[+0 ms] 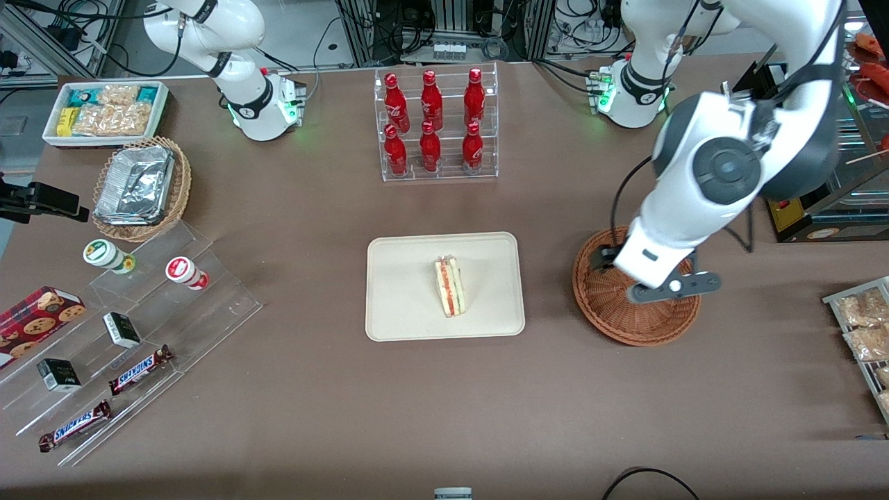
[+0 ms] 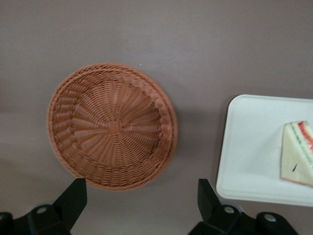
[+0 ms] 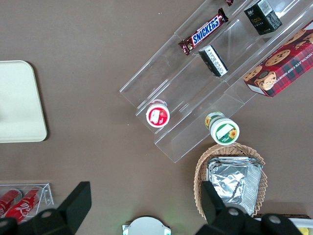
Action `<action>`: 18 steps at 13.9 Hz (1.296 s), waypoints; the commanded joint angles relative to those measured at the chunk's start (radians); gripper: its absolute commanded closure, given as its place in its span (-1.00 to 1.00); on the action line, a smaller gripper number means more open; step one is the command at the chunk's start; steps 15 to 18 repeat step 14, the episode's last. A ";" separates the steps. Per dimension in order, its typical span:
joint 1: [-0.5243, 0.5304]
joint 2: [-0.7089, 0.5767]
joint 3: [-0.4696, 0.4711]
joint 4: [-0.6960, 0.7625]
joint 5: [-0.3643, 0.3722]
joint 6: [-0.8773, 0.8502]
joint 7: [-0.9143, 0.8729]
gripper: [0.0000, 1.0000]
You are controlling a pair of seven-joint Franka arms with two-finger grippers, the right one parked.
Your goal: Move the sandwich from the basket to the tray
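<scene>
Snickers bars (image 1: 141, 369) sit nearest my camera, while my gripper (image 2: 142, 196) hangs above the basket (image 1: 635, 316) with jaws spread wide, holding and touching nothing, and the sandwich (image 1: 451, 286) lies on the tray (image 1: 403, 292) mid-desk.

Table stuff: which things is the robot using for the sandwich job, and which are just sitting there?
For the job:
sandwich, lying on the tray
basket, nothing in it
end effector, open, above the basket

Just sitting there:
red bottles in a clear rack
chocolate bars
cookie box
foil trays in a lighter basket
snack bin
</scene>
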 commanded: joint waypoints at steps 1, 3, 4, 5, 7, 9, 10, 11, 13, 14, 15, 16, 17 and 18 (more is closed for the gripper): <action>0.090 -0.121 -0.009 -0.075 -0.067 -0.060 0.200 -1.00; 0.132 -0.174 -0.003 -0.072 -0.076 -0.131 0.305 -1.00; 0.138 -0.200 0.000 -0.074 -0.076 -0.157 0.314 -1.00; 0.159 -0.222 0.002 -0.074 -0.076 -0.180 0.320 -1.00; 0.178 -0.260 0.026 -0.066 -0.076 -0.226 0.398 -1.00; 0.176 -0.293 0.057 -0.063 -0.078 -0.260 0.441 -1.00; 0.178 -0.303 0.058 -0.059 -0.078 -0.267 0.441 -1.00; 0.178 -0.310 0.063 -0.051 -0.076 -0.283 0.441 -1.00; 0.179 -0.319 0.067 -0.037 -0.075 -0.313 0.440 -1.00; 0.179 -0.320 0.095 -0.034 -0.076 -0.319 0.441 -1.00; 0.179 -0.320 0.095 -0.034 -0.076 -0.319 0.441 -1.00; 0.179 -0.320 0.095 -0.034 -0.076 -0.319 0.441 -1.00; 0.179 -0.320 0.095 -0.034 -0.076 -0.319 0.441 -1.00; 0.179 -0.320 0.095 -0.034 -0.076 -0.319 0.441 -1.00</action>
